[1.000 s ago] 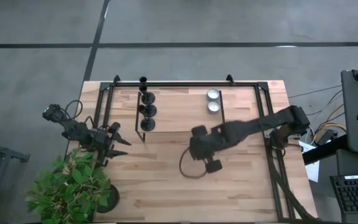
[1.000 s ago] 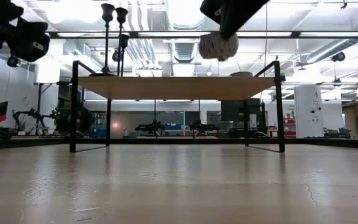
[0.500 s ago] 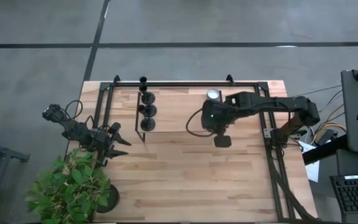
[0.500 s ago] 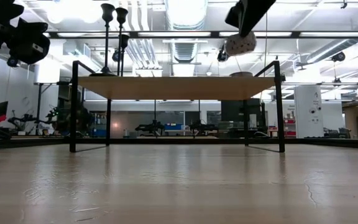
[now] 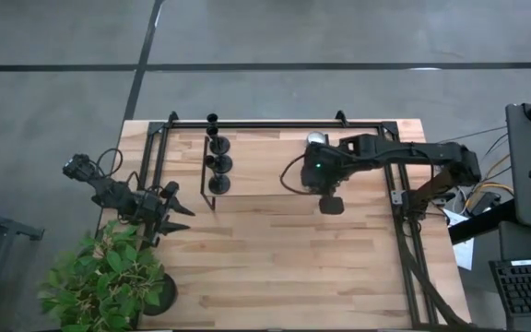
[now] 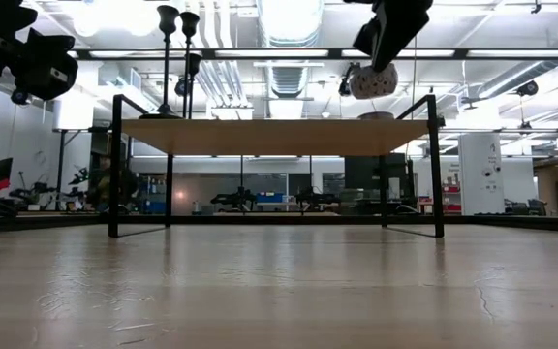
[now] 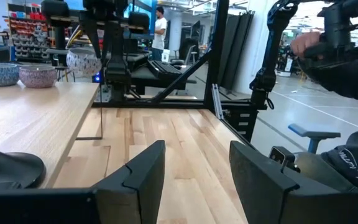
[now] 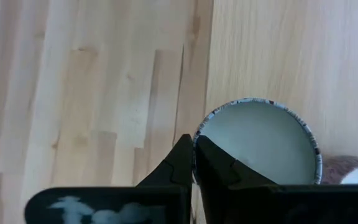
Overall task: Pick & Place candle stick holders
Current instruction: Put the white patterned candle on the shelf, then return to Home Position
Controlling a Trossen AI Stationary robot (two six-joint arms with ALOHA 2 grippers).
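Observation:
Three black candle stick holders (image 5: 218, 164) stand in a row on the left part of a raised wooden shelf (image 5: 265, 157) with a black frame. A whitish-silver cup (image 5: 315, 139) sits on the shelf's right part. My right gripper (image 5: 317, 164) is over the shelf beside it, shut on another whitish cup (image 6: 373, 80) that hangs above the shelf top (image 6: 274, 123). A further cup (image 8: 353, 171) shows at the edge of the right wrist view. My left gripper (image 5: 175, 205) waits open and empty at the table's left edge. My right gripper pinches the cup's rim (image 8: 199, 138) between its two fingers, one fingertip outside the wall and the other over the cup's inside. The fingers come from above, pointing down. The cup hangs below them, slightly tilted, clear of the shelf.
A leafy plant in a black pot (image 5: 109, 281) stands at the table's near left corner, close to my left arm. The shelf's black frame legs (image 6: 116, 165) rise from the table. Bare wood lies in front of the shelf (image 5: 284, 267). People show in the room beyond (image 7: 160, 25).
My right gripper has carried the whitish cup from above the table's middle toward the far edge and the right, over the shelf's right part. In the last half second it has come down a little toward the shelf, the cup staying clear.

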